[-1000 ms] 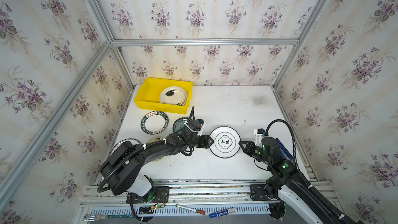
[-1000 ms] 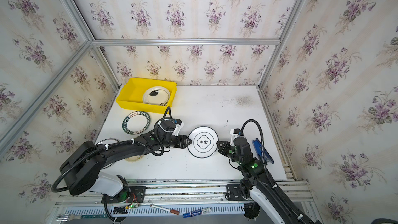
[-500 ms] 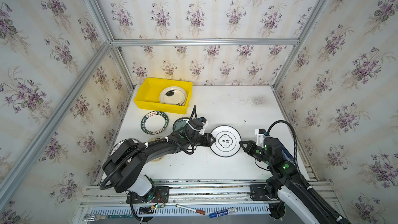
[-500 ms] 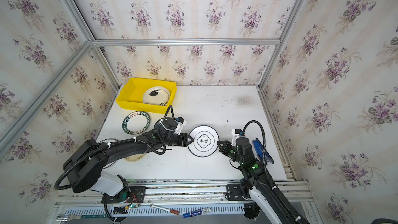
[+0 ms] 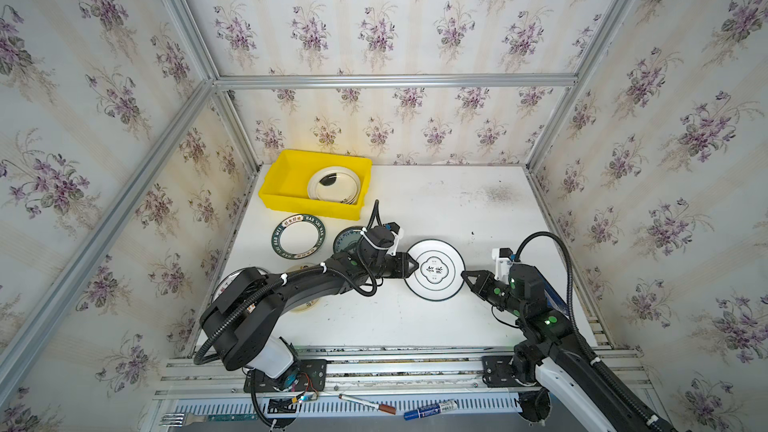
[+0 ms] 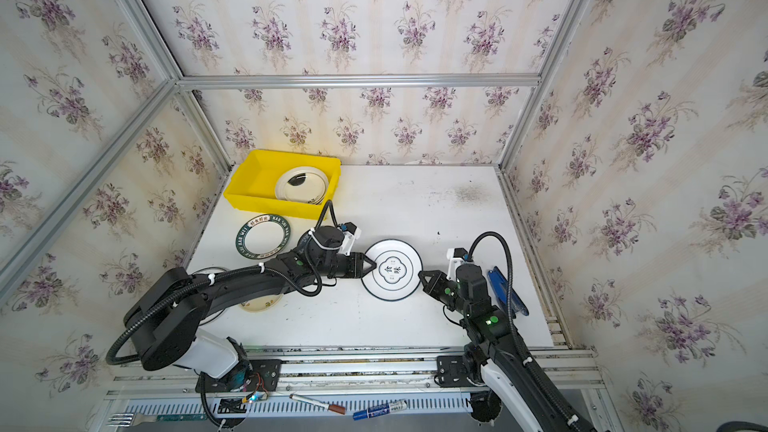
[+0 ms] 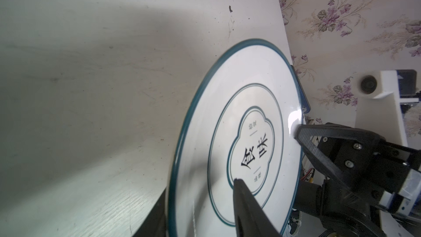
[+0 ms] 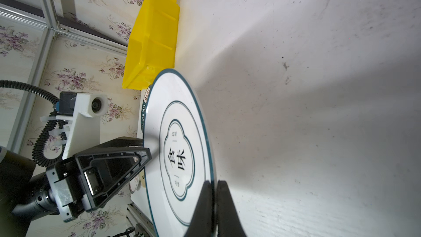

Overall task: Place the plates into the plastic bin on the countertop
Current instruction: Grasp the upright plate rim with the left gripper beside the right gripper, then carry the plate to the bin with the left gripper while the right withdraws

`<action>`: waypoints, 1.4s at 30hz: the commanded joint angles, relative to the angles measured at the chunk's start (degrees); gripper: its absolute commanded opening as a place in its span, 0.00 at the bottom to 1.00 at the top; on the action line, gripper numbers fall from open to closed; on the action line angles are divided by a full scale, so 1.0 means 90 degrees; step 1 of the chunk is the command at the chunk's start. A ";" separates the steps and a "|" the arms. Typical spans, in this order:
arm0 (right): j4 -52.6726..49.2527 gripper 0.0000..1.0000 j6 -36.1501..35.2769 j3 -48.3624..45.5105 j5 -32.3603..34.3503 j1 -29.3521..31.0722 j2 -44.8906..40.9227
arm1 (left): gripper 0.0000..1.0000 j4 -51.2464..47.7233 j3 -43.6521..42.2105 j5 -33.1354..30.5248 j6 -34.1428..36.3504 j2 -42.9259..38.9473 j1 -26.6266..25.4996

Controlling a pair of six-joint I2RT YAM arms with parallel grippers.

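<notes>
Left gripper [image 5: 412, 264] has closed in, jaws straddling white plate [image 5: 435, 270] marked 食味, grip unclear; right gripper [image 5: 465, 274] pinches opposite rim. Plate over desk [image 5: 457, 209] ctr, rear-right open. Bin [image 5: 299, 206] rear-left w/ 1 cream plate [image 5: 334, 187].

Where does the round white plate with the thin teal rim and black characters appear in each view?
In a top view: round white plate front-middle of the white countertop.
In a top view: same spot.
Left wrist: close up, centre-right.
Right wrist: close up, centre.
Shared landmark: right gripper pinching its rim.
</notes>
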 commanded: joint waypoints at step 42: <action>-0.0274 1.00 -0.0339 -0.0090 -0.0275 0.0005 -0.0971 | 0.06 0.0251 0.0667 -0.0295 0.0247 0.0002 0.0275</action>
